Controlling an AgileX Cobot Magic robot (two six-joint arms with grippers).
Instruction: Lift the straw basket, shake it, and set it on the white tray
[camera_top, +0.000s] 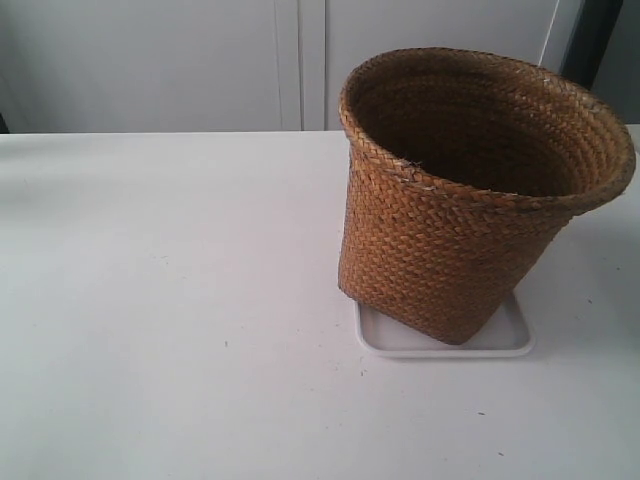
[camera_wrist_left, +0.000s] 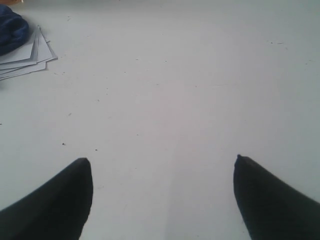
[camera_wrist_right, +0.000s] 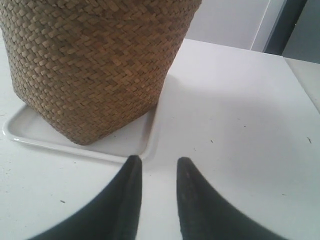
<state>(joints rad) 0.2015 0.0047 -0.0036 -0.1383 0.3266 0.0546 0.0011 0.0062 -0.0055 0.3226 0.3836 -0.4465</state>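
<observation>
The straw basket (camera_top: 470, 190) stands upright on the white tray (camera_top: 510, 335), far wider than the tray, which only peeks out under its base. In the right wrist view the straw basket (camera_wrist_right: 95, 65) rests on the white tray (camera_wrist_right: 137, 137), and my right gripper (camera_wrist_right: 159, 161) hovers just off the tray's corner, clear of both, its fingers slightly apart with nothing between them. My left gripper (camera_wrist_left: 162, 160) is wide open over bare white table, away from the basket. Neither gripper shows in the exterior view.
The white table (camera_top: 150, 300) carries everything. A stack of papers (camera_wrist_left: 27, 60) and a dark blue cloth (camera_wrist_left: 11, 31) lie at the edge of the left wrist view. White cabinet panels (camera_top: 200, 60) stand behind the table.
</observation>
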